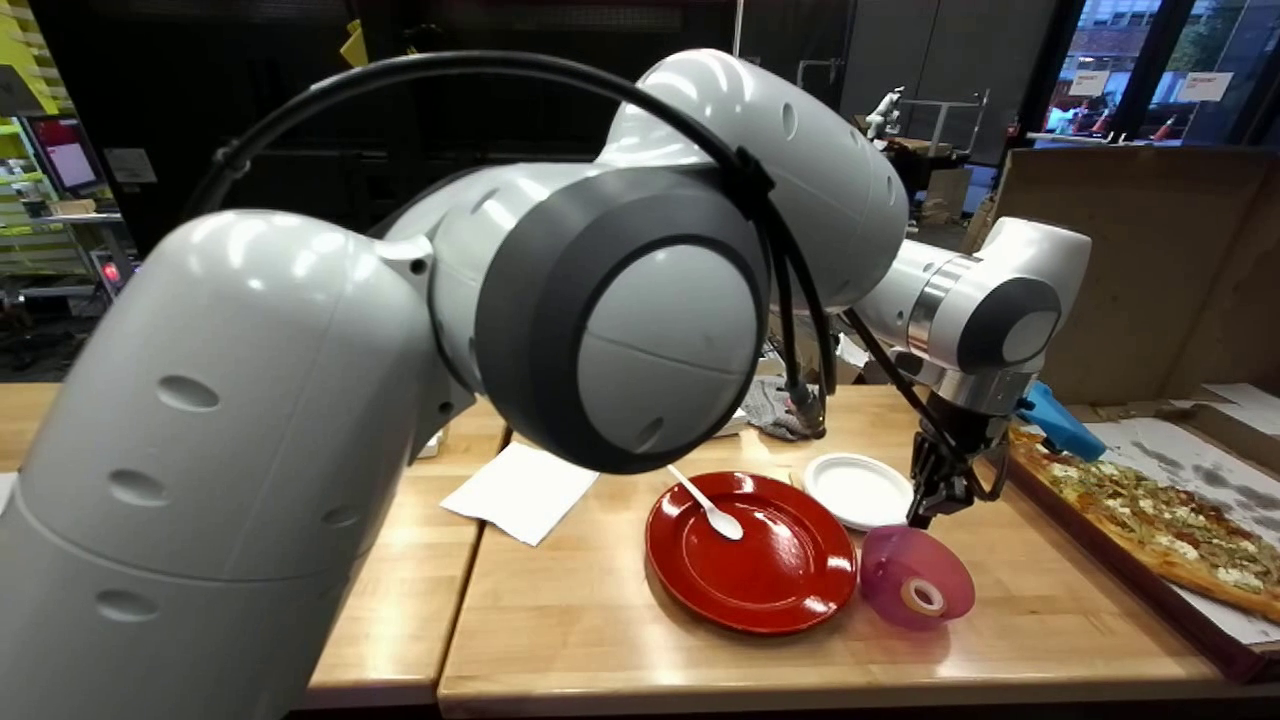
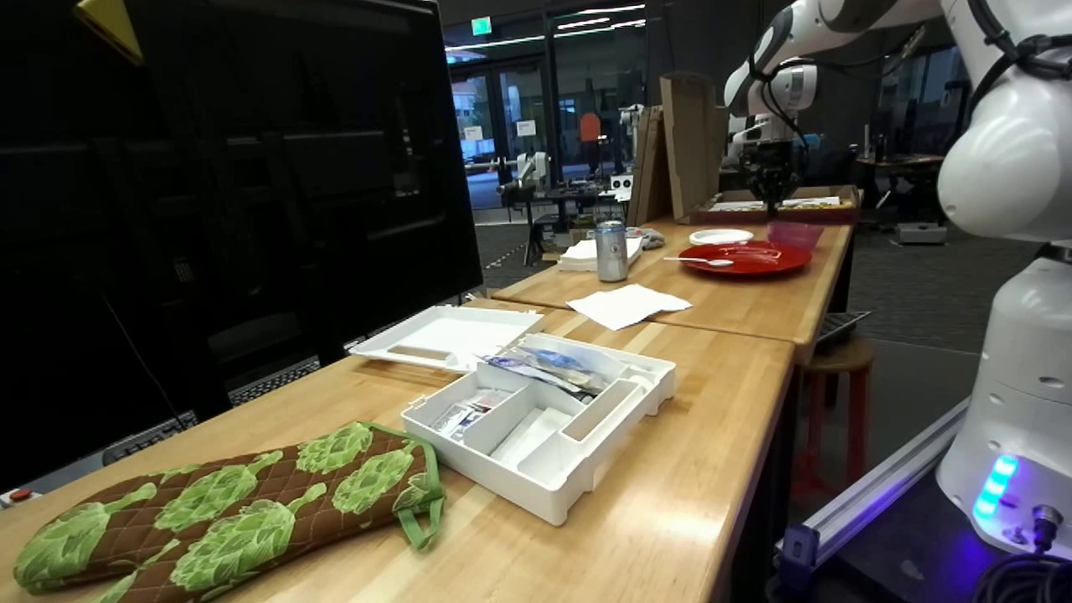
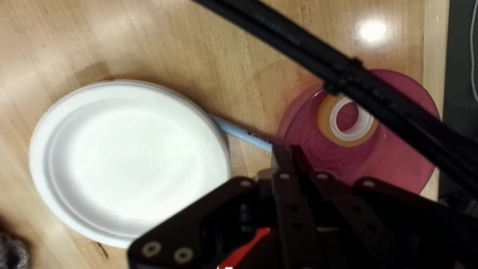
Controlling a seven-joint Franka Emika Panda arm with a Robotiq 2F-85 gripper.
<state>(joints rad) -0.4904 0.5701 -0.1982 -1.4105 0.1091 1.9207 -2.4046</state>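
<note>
My gripper point(image 1: 922, 515) points down with its fingers close together at the rim of a translucent pink bowl point(image 1: 885, 565). In the wrist view the fingertips point(image 3: 289, 149) sit together just above the bowl's near edge. The bowl point(image 3: 403, 164) looks tilted in an exterior view. A roll of tape point(image 3: 343, 141) is in it. A white paper plate point(image 3: 134, 160) lies beside the gripper. A light blue pen point(image 3: 242, 134) runs between plate and bowl, its ends hidden. A red plate point(image 1: 760, 575) bearing a white spoon point(image 1: 722, 522) is next to the bowl.
An open pizza box point(image 1: 1110, 580) with pizza and a blue-handled tool point(image 1: 1065, 422) stands beside the arm. A can point(image 2: 612, 251), napkins point(image 2: 628, 306), a white divided box point(image 2: 536, 469) and an oven mitt point(image 2: 243, 511) lie along the tables.
</note>
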